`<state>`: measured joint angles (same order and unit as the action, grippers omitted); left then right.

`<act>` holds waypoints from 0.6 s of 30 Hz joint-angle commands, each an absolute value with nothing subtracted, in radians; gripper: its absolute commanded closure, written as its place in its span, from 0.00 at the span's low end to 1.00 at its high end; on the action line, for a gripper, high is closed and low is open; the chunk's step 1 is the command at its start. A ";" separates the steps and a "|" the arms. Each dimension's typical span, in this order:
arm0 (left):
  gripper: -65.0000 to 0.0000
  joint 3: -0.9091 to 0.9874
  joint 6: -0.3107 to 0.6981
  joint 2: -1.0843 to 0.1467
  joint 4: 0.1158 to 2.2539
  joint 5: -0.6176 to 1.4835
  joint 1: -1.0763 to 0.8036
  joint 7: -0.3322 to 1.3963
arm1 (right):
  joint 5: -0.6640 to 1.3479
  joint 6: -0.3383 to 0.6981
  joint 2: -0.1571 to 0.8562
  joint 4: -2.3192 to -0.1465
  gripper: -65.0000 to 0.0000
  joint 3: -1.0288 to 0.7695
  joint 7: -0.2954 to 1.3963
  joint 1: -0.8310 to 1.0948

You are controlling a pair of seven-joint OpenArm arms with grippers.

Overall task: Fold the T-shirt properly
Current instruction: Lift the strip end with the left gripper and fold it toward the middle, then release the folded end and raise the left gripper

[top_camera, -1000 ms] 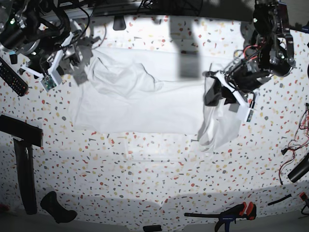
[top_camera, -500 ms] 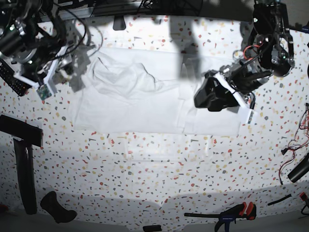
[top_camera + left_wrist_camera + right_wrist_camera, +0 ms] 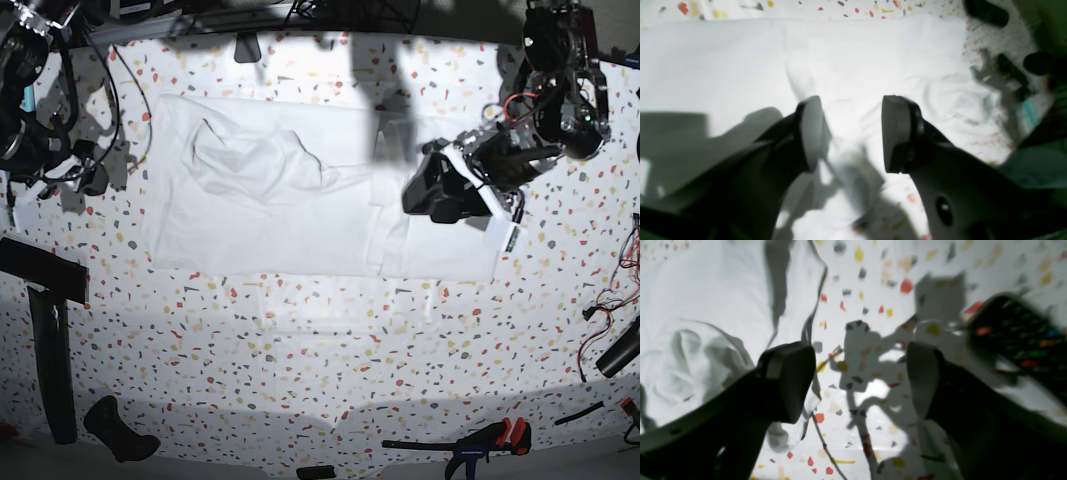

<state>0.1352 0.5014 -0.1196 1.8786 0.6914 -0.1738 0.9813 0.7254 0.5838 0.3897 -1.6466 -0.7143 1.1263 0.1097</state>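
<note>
Your T-shirt [image 3: 290, 200] lies spread flat across the upper half of the speckled table [image 3: 330, 350], a wide white band running from about 9 o'clock to 3 o'clock of the table's centre, with a rumpled bulge of cloth toward its 10 o'clock corner and a folded flap at the 3 o'clock end.

Your left gripper [image 3: 440, 190] hangs over that 3 o'clock end. In its wrist view the left gripper [image 3: 851, 133] has its two pads parted with bare white cloth showing between them (nothing is pinched there), so you can read it as partly open and empty, above the shirt rather than clamped on it.

Your right gripper [image 3: 862, 380] is gaping, the two dark fingers well apart with only speckled table between them. In that wrist view the shirt's edge [image 3: 706, 323] sits at 9 to 10 o'clock of the fingers, just beside the near finger; whether the finger touches the hem you cannot tell (the picture is blurred). A dark remote control [image 3: 1020, 336] lies at 2 o'clock of the fingers. In the base view the right arm [image 3: 30, 120] is at the table's 9 o'clock edge, off the cloth.

Along the 6 o'clock edge of the table you have a red-handled clamp [image 3: 480, 440], and dark bars [image 3: 50, 340] lie near 8 o'clock.
</note>
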 commanded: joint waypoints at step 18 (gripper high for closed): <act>0.57 0.136 0.493 -0.151 1.897 0.070 -0.164 0.842 | 0.846 0.632 0.402 -1.509 0.30 -0.431 1.060 0.080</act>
<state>0.1333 0.4969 -0.1467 1.8786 0.0669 -0.1745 0.8639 0.8249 0.6323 0.3870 -1.4944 -0.4244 1.0744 0.0917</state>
